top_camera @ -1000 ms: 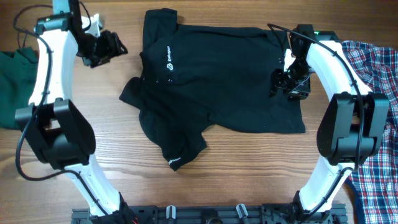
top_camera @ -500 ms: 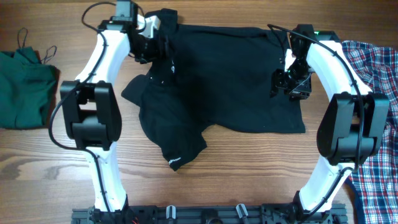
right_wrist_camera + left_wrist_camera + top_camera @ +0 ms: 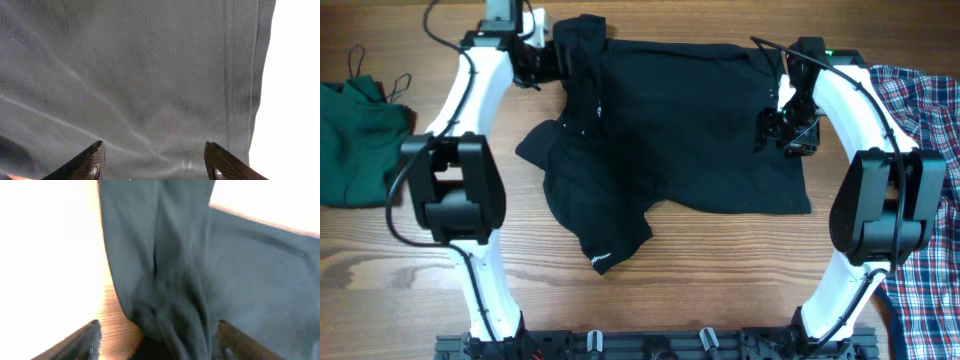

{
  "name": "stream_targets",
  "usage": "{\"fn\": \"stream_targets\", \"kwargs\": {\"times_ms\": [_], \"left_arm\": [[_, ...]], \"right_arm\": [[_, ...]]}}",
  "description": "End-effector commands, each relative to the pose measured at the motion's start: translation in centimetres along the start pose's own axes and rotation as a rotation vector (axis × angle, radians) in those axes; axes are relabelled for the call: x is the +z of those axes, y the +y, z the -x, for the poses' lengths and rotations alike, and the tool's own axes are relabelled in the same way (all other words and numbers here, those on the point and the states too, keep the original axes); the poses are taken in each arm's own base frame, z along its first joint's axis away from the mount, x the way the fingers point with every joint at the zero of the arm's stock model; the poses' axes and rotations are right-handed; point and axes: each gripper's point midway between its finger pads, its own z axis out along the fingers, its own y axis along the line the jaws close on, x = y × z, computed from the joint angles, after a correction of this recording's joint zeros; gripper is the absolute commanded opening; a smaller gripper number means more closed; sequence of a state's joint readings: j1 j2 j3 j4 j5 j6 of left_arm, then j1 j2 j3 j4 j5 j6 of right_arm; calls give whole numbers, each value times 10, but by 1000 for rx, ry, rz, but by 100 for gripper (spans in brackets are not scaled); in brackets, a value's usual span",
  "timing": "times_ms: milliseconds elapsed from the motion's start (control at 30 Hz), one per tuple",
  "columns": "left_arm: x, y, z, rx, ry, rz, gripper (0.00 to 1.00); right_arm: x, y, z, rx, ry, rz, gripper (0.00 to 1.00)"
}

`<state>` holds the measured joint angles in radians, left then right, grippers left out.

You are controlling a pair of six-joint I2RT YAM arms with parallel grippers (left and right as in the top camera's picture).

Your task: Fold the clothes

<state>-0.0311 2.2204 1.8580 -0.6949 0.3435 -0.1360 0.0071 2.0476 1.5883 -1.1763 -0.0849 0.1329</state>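
The black short-sleeved shirt (image 3: 680,130) lies spread across the middle of the table, with one sleeve with white lettering (image 3: 601,258) pointing toward the front. My left gripper (image 3: 552,62) is at the shirt's top left corner. In the left wrist view its fingers (image 3: 157,332) are wide open, with a bunched fold of black cloth (image 3: 170,265) between them. My right gripper (image 3: 778,130) hovers over the shirt's right part. Its fingers (image 3: 152,152) are open just above flat cloth (image 3: 150,75) near a stitched hem.
The dark green strappy top (image 3: 355,140) lies at the table's left edge. The red-blue-white plaid shirt (image 3: 932,130) lies along the right edge. Bare wooden table (image 3: 720,270) shows in front of the black shirt.
My left arm swung right from beside the shirt onto its top left corner. The cloth there has bunched and the chest logo is hidden. The right arm has not moved.
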Motion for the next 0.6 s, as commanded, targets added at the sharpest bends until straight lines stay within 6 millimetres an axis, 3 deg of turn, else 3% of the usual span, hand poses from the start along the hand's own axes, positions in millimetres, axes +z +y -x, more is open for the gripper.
{"fn": "stream_targets", "kwargs": {"times_ms": [0, 133, 200, 267, 400, 467, 567], "left_arm": [[-28, -13, 47, 57, -184, 38, 66], [-8, -1, 82, 103, -354, 175, 73], [17, 9, 84, 104, -371, 176, 74], [55, 26, 70, 95, -333, 185, 74], [102, 50, 40, 79, -251, 205, 75], [113, 55, 33, 76, -235, 209, 75], [112, 59, 37, 77, -255, 229, 70]], "right_arm": [[-9, 1, 19, -11, -95, -5, 64], [-11, 3, 31, -41, -143, -1, 64], [-11, 3, 33, -42, -151, 0, 64], [-13, 0, 42, -42, -190, -20, 64], [-21, 2, 75, -48, -330, -23, 68], [-28, 5, 92, -52, -405, -14, 70], [-38, 9, 114, -58, -504, -1, 78]]}}
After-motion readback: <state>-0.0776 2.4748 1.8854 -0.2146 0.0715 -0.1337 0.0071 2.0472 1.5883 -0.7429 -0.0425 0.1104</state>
